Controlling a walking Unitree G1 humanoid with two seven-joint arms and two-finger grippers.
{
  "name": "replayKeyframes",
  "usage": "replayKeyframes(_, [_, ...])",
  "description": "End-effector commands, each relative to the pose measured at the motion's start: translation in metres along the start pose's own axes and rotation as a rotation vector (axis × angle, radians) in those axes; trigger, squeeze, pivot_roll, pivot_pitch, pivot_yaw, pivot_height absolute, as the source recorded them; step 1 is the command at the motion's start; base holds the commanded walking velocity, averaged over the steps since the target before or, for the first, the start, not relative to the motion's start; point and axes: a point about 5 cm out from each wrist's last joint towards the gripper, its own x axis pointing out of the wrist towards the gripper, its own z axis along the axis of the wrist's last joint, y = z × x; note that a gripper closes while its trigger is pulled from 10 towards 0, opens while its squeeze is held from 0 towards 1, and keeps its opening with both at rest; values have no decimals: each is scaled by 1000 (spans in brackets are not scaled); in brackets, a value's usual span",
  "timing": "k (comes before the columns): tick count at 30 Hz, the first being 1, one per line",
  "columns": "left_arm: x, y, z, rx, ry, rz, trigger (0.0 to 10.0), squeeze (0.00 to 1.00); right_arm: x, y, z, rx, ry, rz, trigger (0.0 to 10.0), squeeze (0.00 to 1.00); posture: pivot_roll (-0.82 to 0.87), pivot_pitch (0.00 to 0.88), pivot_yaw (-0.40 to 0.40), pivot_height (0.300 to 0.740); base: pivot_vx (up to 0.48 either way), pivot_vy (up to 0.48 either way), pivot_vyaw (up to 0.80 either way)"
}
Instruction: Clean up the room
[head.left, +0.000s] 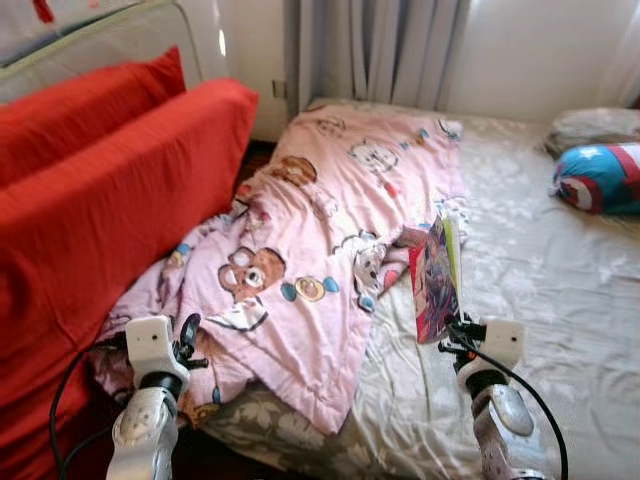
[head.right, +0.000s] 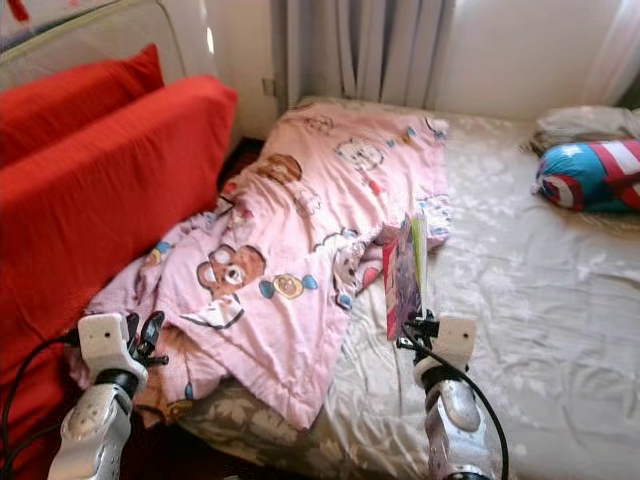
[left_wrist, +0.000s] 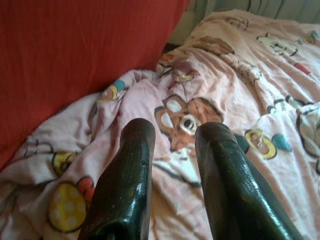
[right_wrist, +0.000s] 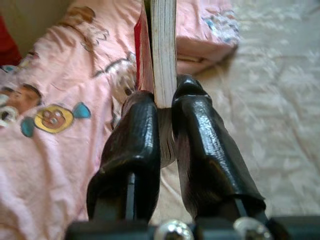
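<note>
My right gripper (head.left: 452, 335) is shut on a thin picture book (head.left: 436, 278), holding it upright on edge above the bed, just right of the pink blanket's edge. In the right wrist view both fingers (right_wrist: 197, 135) clamp the book's white page block (right_wrist: 163, 55). A rumpled pink cartoon-bear blanket (head.left: 310, 250) lies across the left half of the bed. My left gripper (head.left: 187, 335) hovers open over the blanket's near left corner, its fingers (left_wrist: 130, 175) apart with nothing between them.
A red sofa or cushion block (head.left: 110, 210) runs along the left, tight against the bed. The beige floral bedsheet (head.left: 560, 300) is bare on the right. A blue, red and white shield cushion (head.left: 600, 177) and a grey pillow (head.left: 595, 125) lie at the far right. Curtains (head.left: 385, 50) hang behind.
</note>
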Motion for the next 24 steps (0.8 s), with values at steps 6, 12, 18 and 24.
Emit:
replayKeyframes(6, [1, -5, -4, 0, 10, -15, 10000, 0, 4, -2, 12, -11, -47, 2, 10000, 0, 59, 0, -55, 740, 0, 0, 0])
replayKeyframes(12, [0, -10, -2, -5, 1, -36, 10000, 0, -3, -5, 5, -38, -34, 24, 10000, 0, 65, 0, -47, 740, 0, 0, 0])
replayKeyframes(18, [-1, -5, -4, 5, 4, -20, 10000, 0, -6, -15, 0, -8, -8, -72, 10000, 0, 51, 0, -40, 740, 0, 0, -81])
replayKeyframes(24, [2, -5, -2, 15, -2, -24, 10000, 0, -8, -11, -4, 9, -1, -66, 10000, 0, 45, 0, -31, 740, 0, -89, -725])
